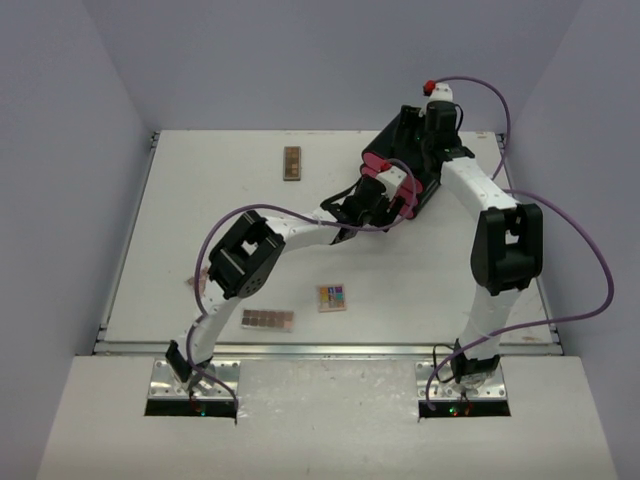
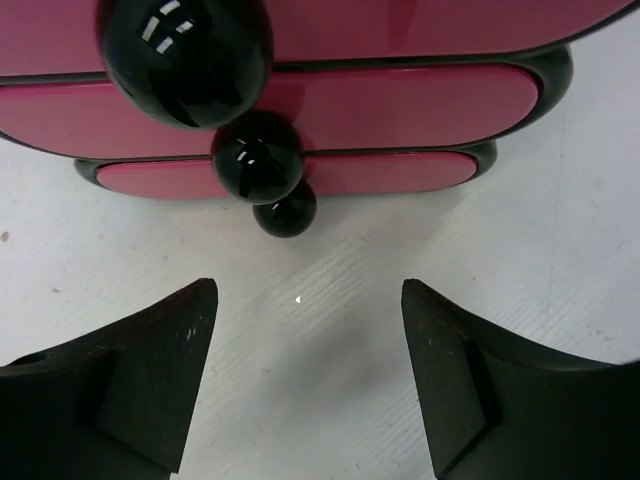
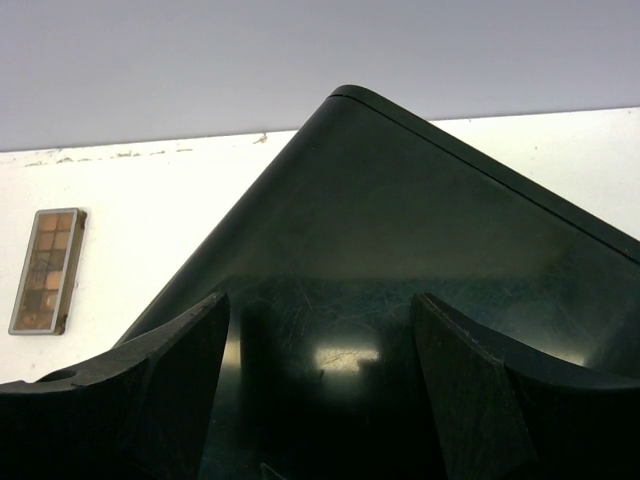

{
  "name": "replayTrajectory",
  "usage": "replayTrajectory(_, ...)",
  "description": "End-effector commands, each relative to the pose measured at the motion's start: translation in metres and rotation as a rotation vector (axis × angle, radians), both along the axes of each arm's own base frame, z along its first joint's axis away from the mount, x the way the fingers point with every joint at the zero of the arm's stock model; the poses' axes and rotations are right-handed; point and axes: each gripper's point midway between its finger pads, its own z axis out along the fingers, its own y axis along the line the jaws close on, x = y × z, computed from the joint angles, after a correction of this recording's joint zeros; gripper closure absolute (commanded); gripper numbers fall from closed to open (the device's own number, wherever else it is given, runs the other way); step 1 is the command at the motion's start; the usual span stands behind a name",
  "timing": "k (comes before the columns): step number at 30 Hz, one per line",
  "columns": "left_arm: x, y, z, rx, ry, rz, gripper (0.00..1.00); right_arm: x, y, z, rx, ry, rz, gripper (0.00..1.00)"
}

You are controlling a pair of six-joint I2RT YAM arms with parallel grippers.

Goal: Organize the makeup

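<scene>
Seen from above: a white table (image 1: 180, 200), with a black box (image 1: 415, 165) of pink drawers (image 1: 385, 185) standing toward the far right. At the drawer fronts, the left gripper (image 1: 365, 205); over the far top of the box, the right gripper (image 1: 428, 125).

From the left wrist: fingers (image 2: 150, 370) spread wide, with nothing between them but bare table. Straight ahead, three drawers stacked, each with a round black knob. Knobs lined up a little left of the gap's centre, the lowest knob (image 2: 285, 210) nearest yet apart from the fingertips. Drawer fronts lying crosswise to the line of reach, so probably only a short push forward needed to bring a knob between the fingers.

From the right wrist: jaws spread as well, pinching nothing, the glossy black box top filling the view between and beyond them. Impossible to tell whether resting on that top or hovering just above; possibly there to steady the box.

Makeup loose on the table, none in either gripper. To the left of the box, a brown palette (image 1: 291, 163), long axis pointing away from the arms. Near the front edge, a multicoloured palette (image 1: 332, 298) and a longer brown palette (image 1: 268, 320), the longer one lying left to right. Both behind the left gripper and on the left arm's side, so nearer that arm than the right one. No compact or pencils clearly made out.
</scene>
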Motion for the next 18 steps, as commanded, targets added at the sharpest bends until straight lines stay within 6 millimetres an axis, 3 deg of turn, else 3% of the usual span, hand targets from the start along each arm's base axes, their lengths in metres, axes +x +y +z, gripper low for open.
replayTrajectory(1,0.005,-0.027,0.008,-0.121,-0.111,-0.09,0.27,-0.043,0.002,-0.077,0.009,0.271,-0.002,0.25)
replayTrajectory(4,-0.001,-0.03,-0.002,-0.13,-0.122,-0.137,0.26,-0.045,0.001,-0.073,0.006,0.262,-0.013,0.25)
replayTrajectory(9,0.001,-0.032,0.001,-0.156,-0.128,-0.144,0.25,-0.047,-0.001,-0.065,0.019,0.236,-0.023,0.25)
replayTrajectory(18,0.034,-0.039,-0.021,-0.109,-0.031,-0.057,0.3,-0.051,-0.002,-0.046,0.01,0.195,-0.019,0.25)
